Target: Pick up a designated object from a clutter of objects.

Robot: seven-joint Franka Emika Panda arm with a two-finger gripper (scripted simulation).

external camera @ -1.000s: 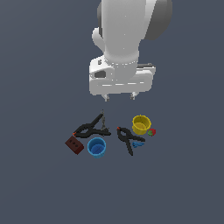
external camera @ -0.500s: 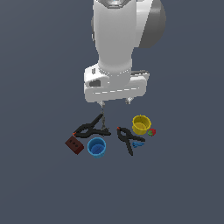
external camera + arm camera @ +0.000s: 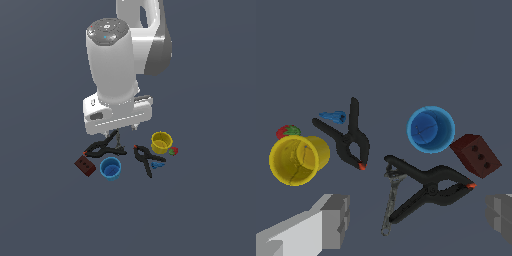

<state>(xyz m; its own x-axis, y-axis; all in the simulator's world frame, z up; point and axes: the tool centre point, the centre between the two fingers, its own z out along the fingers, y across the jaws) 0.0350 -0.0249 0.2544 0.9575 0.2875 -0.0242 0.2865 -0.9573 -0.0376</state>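
The designated object, a small dark red-brown block (image 3: pixel 85 165) with dark dots on its face, lies at the exterior view's left end of the clutter, next to the blue cup (image 3: pixel 110 168). In the wrist view the block (image 3: pixel 476 155) lies beside the blue cup (image 3: pixel 430 129). Two black spring clamps (image 3: pixel 102 146) (image 3: pixel 147 158) and a yellow cup (image 3: pixel 161 142) lie close by. My gripper (image 3: pixel 120 132) hovers above the left clamp, open and empty. In the wrist view the gripper (image 3: pixel 418 210) has its fingers (image 3: pixel 331 220) wide apart over one clamp (image 3: pixel 428 187).
A tiny red-and-green item (image 3: pixel 287 131) sits by the yellow cup (image 3: pixel 295 159). A small blue bit (image 3: pixel 334 117) lies by the other clamp (image 3: pixel 348 137). A thin grey metal piece (image 3: pixel 391 200) lies under the near clamp. The floor is plain dark grey.
The arm has come down toward the clutter and shifted to the exterior view's left. The objects have not moved. The gripper stays open.
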